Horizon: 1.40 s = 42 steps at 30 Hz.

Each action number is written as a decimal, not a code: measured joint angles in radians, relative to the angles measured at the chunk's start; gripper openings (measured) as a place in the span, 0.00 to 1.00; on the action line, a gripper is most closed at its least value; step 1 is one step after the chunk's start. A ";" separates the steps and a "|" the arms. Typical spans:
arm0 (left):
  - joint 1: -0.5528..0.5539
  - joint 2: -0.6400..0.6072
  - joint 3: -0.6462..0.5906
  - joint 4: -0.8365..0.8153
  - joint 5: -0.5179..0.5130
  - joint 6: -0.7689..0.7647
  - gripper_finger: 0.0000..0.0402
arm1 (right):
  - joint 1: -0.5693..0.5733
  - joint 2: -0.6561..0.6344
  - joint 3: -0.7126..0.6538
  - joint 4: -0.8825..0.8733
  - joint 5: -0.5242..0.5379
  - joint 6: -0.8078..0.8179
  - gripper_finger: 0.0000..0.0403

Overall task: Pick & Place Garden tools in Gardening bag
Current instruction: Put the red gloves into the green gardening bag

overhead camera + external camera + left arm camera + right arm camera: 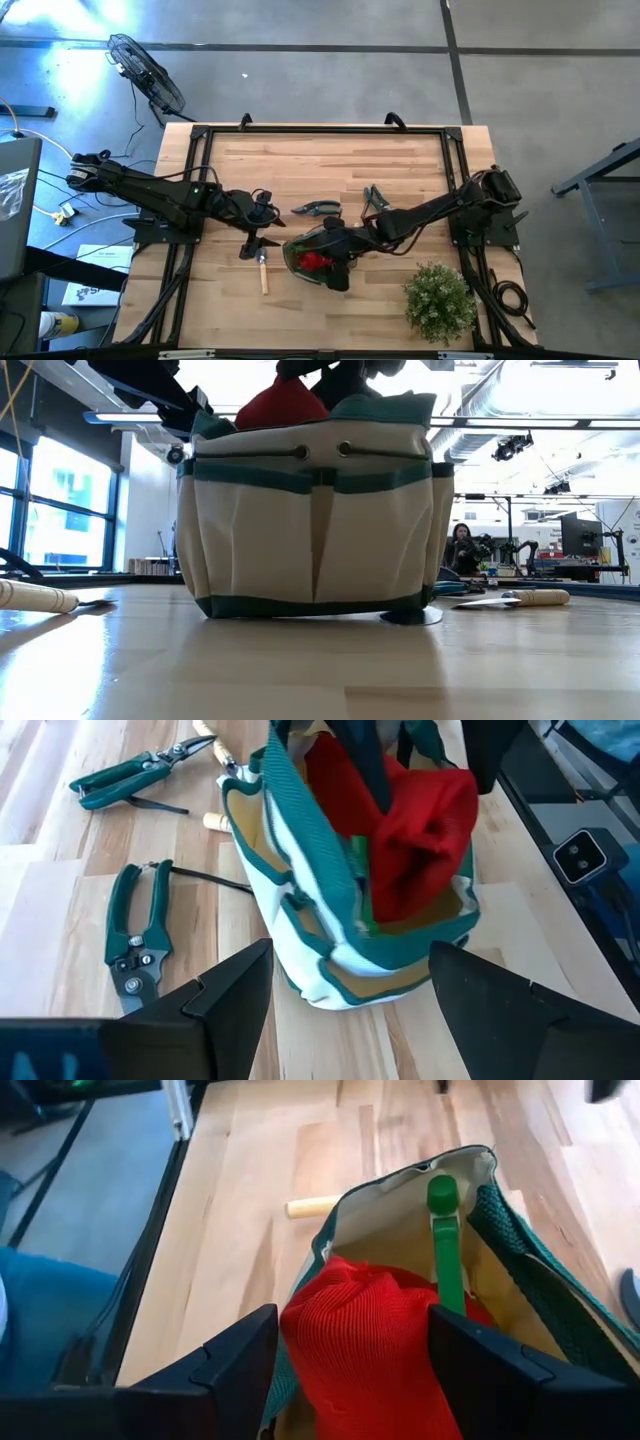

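Note:
The gardening bag [318, 262], cream with teal trim, stands upright on the table's near middle; it also shows in the low view [315, 520]. A red fabric piece [370, 1350] bulges from its mouth beside a green-handled tool [443, 1240]. My right gripper [355, 1370] is open over the bag, one finger on either side of the red piece. My left gripper [350, 995] is open and empty to the left of the bag [300, 930]. Two green-handled shears [135, 930] [140, 775] lie flat on the table. A wooden-handled trowel [262, 272] lies to the left of the bag. My right gripper comes at the bag from above, and its two fingers [235, 1365] flank the top of the red fabric piece [300, 1330], which sits in the bag's mouth. I cannot tell whether the fingers touch the fabric.
A bushy potted plant [438, 298] stands at the near right corner. Another wooden-handled trowel [520, 598] lies beyond the bag in the low view. A black frame [320, 130] runs along the far and side edges. Bare wood lies at the far middle.

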 joint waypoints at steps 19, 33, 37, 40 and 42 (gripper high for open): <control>0.000 0.000 0.000 -0.005 0.007 0.000 0.65 | -0.090 0.000 0.000 0.027 -0.079 0.315 0.60; 0.000 0.000 0.000 -0.008 0.014 0.000 0.65 | -0.096 0.000 0.000 0.128 -0.185 0.413 0.60; 0.000 0.000 0.000 -0.008 0.015 -0.004 0.65 | -0.100 0.000 0.000 0.127 -0.185 0.413 0.60; 0.000 0.000 0.000 -0.008 0.016 -0.014 0.65 | -0.101 0.000 0.000 0.126 -0.187 0.413 0.60; 0.000 0.000 0.000 -0.011 0.017 -0.015 0.65 | -0.102 0.000 0.000 0.126 -0.195 0.413 0.60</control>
